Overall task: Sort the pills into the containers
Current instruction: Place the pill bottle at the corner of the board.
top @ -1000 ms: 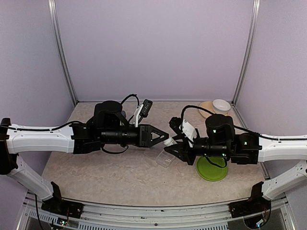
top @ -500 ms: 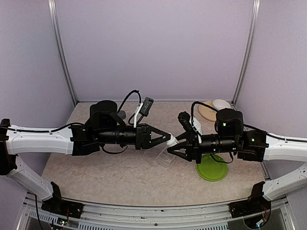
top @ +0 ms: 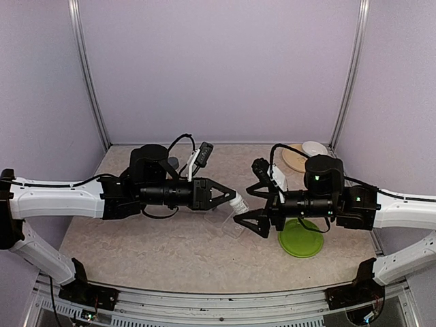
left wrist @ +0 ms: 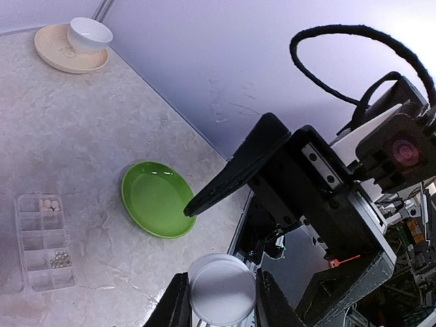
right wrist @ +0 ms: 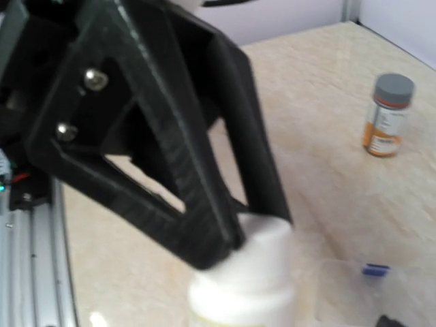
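White bottle is pinched in the left gripper over the table's middle; the right gripper just let go, wide open and empty, so carrying the bottle away may come next.

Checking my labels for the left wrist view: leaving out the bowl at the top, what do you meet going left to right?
clear pill box → green plate → white bottle
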Robot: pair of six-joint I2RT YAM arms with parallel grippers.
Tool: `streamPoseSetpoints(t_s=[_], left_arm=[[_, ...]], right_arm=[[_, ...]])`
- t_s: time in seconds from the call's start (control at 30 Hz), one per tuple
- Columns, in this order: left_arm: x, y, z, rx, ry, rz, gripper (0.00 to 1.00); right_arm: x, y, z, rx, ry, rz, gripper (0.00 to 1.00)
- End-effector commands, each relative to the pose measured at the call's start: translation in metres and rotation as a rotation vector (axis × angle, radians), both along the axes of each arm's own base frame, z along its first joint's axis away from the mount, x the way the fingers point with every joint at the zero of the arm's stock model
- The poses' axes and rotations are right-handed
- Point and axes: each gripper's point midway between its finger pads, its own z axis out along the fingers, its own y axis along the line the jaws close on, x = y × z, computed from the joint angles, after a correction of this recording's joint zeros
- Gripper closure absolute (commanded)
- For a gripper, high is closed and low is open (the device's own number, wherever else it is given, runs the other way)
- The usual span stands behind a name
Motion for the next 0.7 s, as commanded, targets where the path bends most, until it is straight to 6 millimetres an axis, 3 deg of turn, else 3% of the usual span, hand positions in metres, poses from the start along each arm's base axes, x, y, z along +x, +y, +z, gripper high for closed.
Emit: streamPoseSetpoints(t_s=[0.0,0.23,0.67], left_arm=[[0.021,0.019,-0.016,0.078,0.025,0.118,1.0],[0.06,0.06,-0.054,0.289,-0.023,0.344,1.0],[0.121,0.157,-0.115,0.577,-0.044,0.687,1.0]], right_arm=[[0.015,-0.007,0.004,-0.037,-0.05,-0.078,0.0],[0.034,-0.017,-0.006,-0.094,-0.07,-0.191,0.0],[0.06,-0.034,-0.025,-0.166,-0.072,-0.367,0.0]])
